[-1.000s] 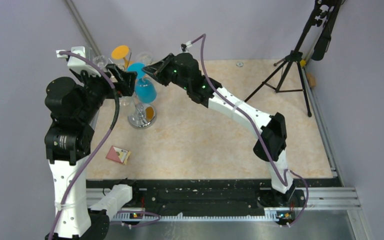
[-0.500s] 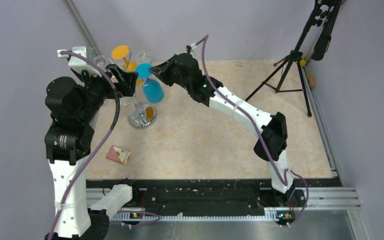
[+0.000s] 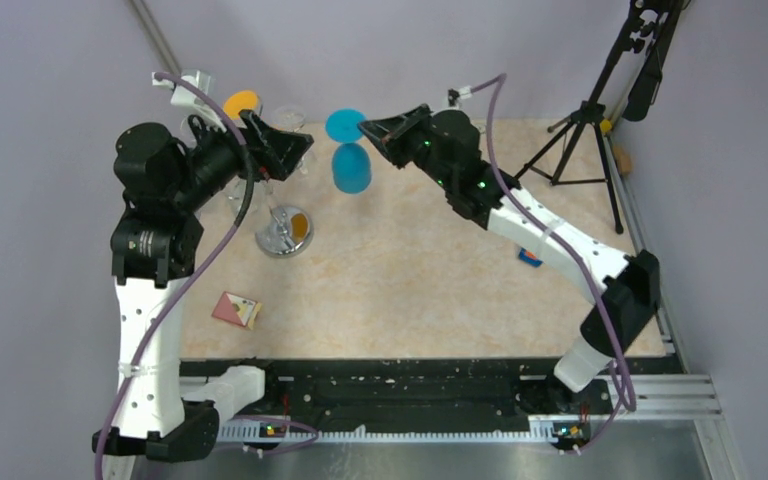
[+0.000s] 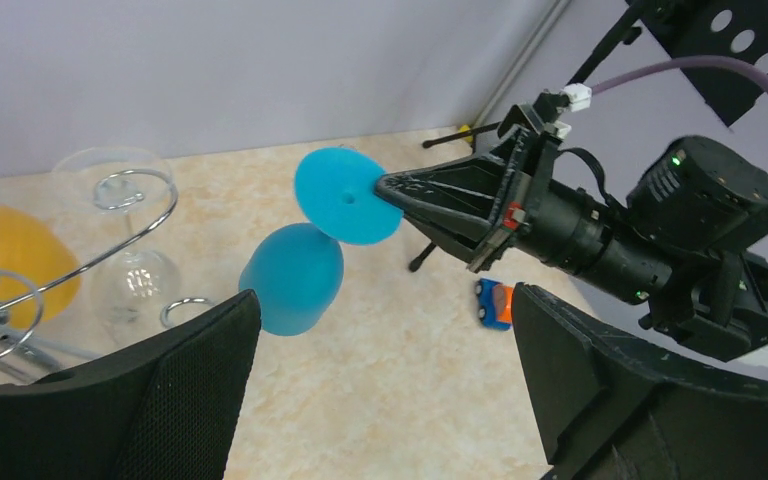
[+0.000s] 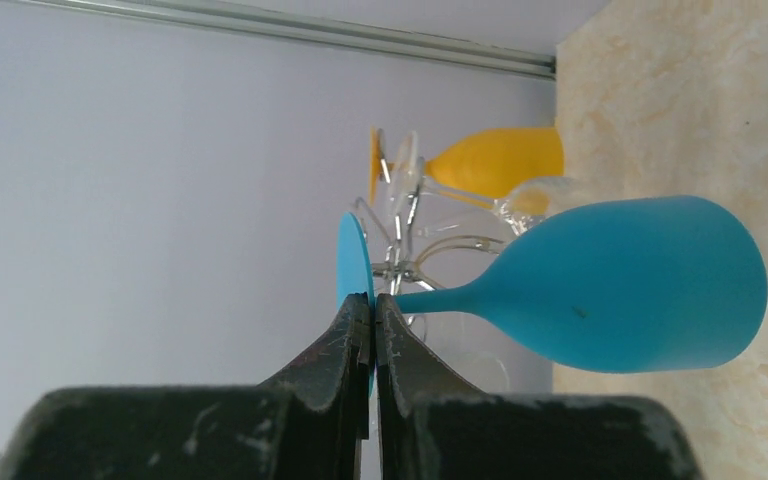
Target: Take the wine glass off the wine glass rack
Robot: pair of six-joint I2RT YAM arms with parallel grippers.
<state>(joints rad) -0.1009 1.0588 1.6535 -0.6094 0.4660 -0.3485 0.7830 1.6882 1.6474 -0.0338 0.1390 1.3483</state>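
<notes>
- The right gripper (image 3: 366, 127) is carrying the blue plastic wine glass (image 3: 351, 167) out to the right. A second ago the glass was hanging in among the arms of the chrome wire wine glass rack (image 3: 282, 236); now it is sitting well apart from it, over bare tabletop.
- The right fingers (image 5: 352, 335) are pressing together on the rim of the round foot, pinching it firmly. The glass is hanging upside down and slightly tilted, foot above and bowl below.
- The left gripper (image 3: 298, 149) is turning to face the carried glass, having been up by the rack a second ago. Its black fingers (image 4: 175, 395) are standing wide apart and holding nothing.
- The rack is staying where it was on its round shiny base, still carrying an orange wine glass (image 3: 242, 103) and a clear wine glass (image 4: 125, 240).
- As I judge it, the removal itself is now looking done: the glass is hanging free of every loop. What is remaining is setting it down safely; with only the foot's rim pinched, the bowl could swing if the arm is moving fast.
- A small red-and-cream box (image 3: 235, 310) is lying near the left arm, well away from the action.
</notes>
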